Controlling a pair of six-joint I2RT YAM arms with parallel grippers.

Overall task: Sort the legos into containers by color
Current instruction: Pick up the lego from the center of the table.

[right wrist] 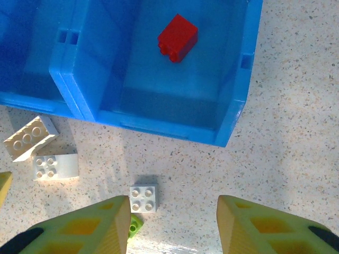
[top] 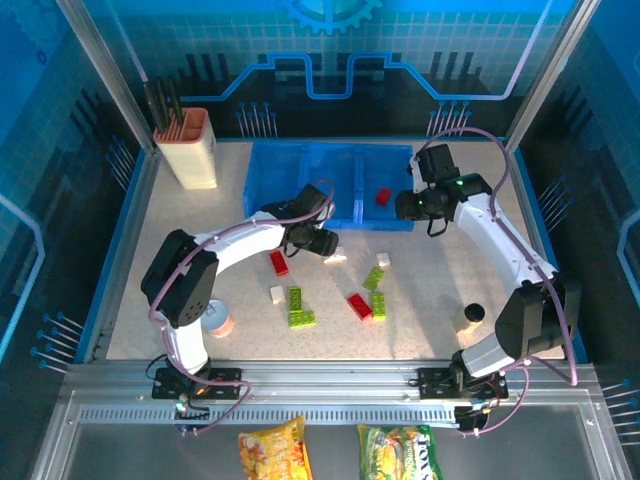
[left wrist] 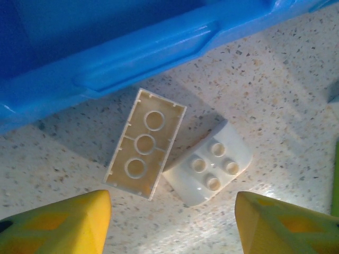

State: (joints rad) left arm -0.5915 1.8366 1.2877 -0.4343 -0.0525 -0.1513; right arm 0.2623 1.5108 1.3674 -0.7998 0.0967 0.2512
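Blue tray, three bins, one red lego

Two slim arms, bolted by black base plates at the table's near edge. Left arm: white curved shell links between bulky black joint housings. Right arm: same white links, same black joints. Thin lilac cable run along each arm, with a loose loop over the right wrist. Left gripper: wedge-shaped yellow fingers with darker recessed panels on the faces. Right gripper: yellow-green fingers, black at the outer roots.
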